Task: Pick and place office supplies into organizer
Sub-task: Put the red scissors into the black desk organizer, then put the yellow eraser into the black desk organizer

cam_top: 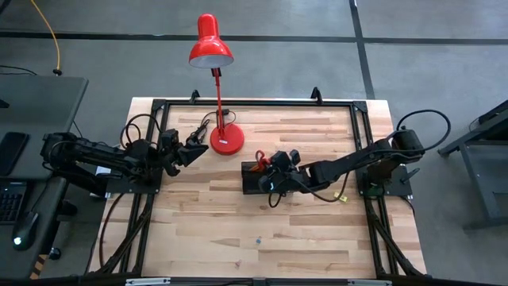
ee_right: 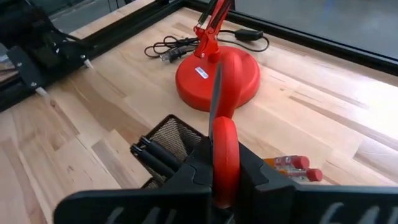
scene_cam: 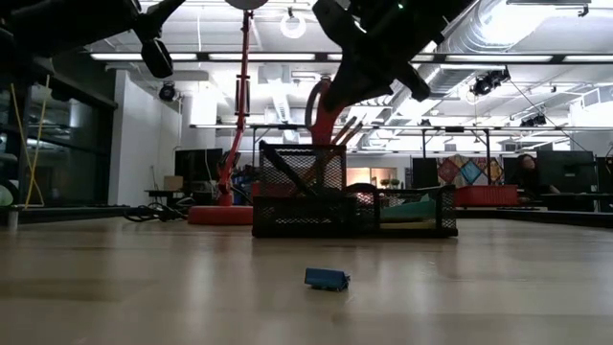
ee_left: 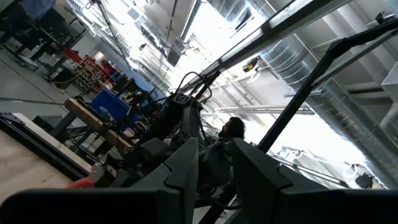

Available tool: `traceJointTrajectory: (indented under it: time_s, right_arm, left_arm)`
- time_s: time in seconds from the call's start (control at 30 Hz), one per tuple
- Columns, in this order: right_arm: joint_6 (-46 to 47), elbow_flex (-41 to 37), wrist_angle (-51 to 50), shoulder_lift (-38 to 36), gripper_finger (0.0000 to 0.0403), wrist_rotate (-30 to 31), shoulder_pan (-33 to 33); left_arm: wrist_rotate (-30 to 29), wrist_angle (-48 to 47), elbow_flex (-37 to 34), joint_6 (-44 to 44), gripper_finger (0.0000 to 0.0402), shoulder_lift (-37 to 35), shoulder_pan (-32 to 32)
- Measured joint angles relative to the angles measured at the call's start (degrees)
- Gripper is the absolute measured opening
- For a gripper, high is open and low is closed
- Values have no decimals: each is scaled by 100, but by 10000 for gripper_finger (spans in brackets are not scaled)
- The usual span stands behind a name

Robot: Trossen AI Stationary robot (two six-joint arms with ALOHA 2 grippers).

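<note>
The black mesh organizer [scene_cam: 402, 218] stands mid-table, right of the red lamp's base. Black pens [ee_right: 151, 155] stick up from its tall compartment, and orange pencils [ee_right: 296, 165] lie in it. My right gripper [cam_top: 275, 168] hangs over the organizer [cam_top: 250, 185], shut on the red-handled scissors [scene_cam: 322, 103]. The scissors' blades are hidden. My left gripper [cam_top: 193, 148] waits open and empty at the table's left, raised, near the lamp base. My right gripper pinches the scissors' red handles [ee_right: 224, 146] between its two fingers, on their flat faces. The fingers slant down from the table's right side. The handles stick out past the fingertips toward the lamp. The scissors are blades down in the organizer's tall compartment.
The red desk lamp's round base [cam_top: 226, 140] and black cord [ee_right: 180, 46] lie just beyond the organizer on the far left; its head [cam_top: 210, 46] hangs past the far edge. A small blue item [scene_cam: 326, 279] lies on the wood toward the near edge.
</note>
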Motion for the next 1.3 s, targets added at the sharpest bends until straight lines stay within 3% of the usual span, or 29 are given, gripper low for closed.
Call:
traceJointTrajectory:
  time_s: [0.27, 0.63, 0.97, 1.13, 1.3]
  right_arm:
    - [-423, 4, 178, 0, 63, -18, -5]
    - [-838, 9, 169, -15, 170, 742, -9]
    - [-1872, 11, 599, -401, 190, 1610, 4]
    - [-1761, 15, 681, -993, 190, 1409, 4]
    - [-1568, 15, 613, -1571, 190, 559, 4]
  left_arm:
    - [-1, 0, 0, 38, 88, 0, 0]
    - [0, 0, 0, 61, 88, 0, 0]
    - [46, 17, 0, 63, 88, -4, 0]
    - [63, 5, 0, 74, 88, -4, 0]
    - [63, 2, 0, 153, 88, -2, 0]
